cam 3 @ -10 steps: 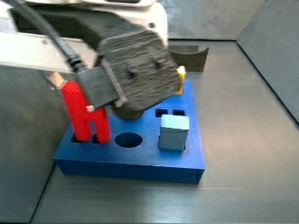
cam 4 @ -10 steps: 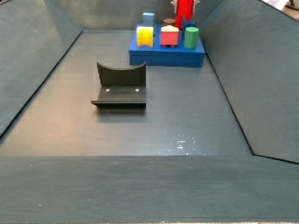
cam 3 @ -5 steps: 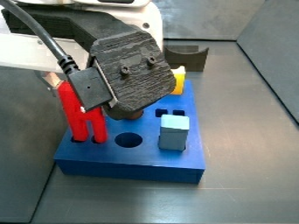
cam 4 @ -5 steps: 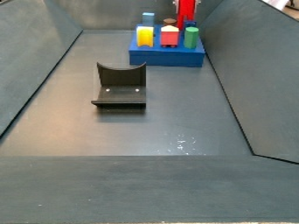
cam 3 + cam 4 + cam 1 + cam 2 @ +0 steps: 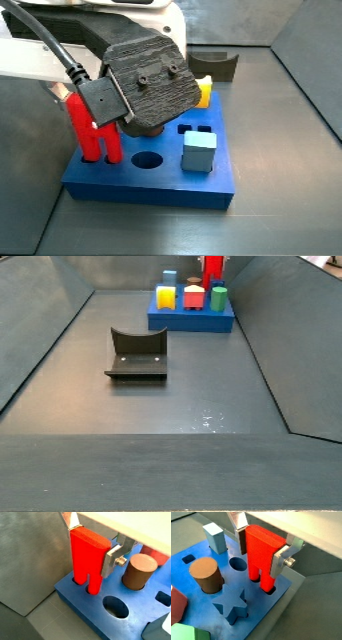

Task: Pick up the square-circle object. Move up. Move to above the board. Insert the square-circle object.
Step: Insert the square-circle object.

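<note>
The square-circle object (image 5: 87,559) is a tall bright-red grooved block. It stands upright with its two lower ends down in holes at a corner of the blue board (image 5: 77,598). My gripper (image 5: 90,548) is shut on it, one silver finger (image 5: 112,559) pressed flat against each side. Both wrist views show this grip: the block (image 5: 261,554), the gripper (image 5: 260,551) and the board (image 5: 251,587). In a side view the block (image 5: 91,130) shows at the board's (image 5: 154,178) near-left corner, and the dark wrist housing hides the fingers. Seen from afar, the block (image 5: 211,268) stands at the board's (image 5: 191,322) back.
In the board stand a brown cylinder (image 5: 137,572), a light-blue cube (image 5: 198,150), a blue star piece (image 5: 232,604), a yellow piece (image 5: 166,297), a pale-topped red block (image 5: 195,297) and a green piece (image 5: 219,299). A round hole (image 5: 115,607) is open beside the block. The fixture (image 5: 136,354) stands mid-floor.
Over the last second the gripper barely moved with the red block, its ends staying down in the board. Nothing has moved in the last half second.
</note>
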Controlling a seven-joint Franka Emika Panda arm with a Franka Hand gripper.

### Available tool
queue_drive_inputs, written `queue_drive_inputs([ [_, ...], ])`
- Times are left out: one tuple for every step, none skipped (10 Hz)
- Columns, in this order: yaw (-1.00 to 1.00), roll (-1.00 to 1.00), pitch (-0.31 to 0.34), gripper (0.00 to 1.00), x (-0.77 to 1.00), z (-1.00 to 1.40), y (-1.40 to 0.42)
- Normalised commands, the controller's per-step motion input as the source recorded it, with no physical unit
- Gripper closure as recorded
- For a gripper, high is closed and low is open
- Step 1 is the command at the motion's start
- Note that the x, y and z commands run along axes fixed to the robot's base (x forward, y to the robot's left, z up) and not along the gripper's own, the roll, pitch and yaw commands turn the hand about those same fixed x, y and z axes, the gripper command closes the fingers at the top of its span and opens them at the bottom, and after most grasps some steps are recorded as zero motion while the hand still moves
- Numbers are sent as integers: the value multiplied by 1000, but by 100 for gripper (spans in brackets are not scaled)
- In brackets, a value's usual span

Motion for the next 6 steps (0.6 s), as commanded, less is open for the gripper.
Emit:
queue_drive_inputs([
  [0,37,0,100,0,-700,0],
  [6,0,0,100,0,-374,0],
  [77,-61,0,100,0,-211,123],
  [37,1,0,100,-57,-269,134],
  [37,127,23,100,-63,-303,34],
  [106,204,14,100,-123,-340,0],
])
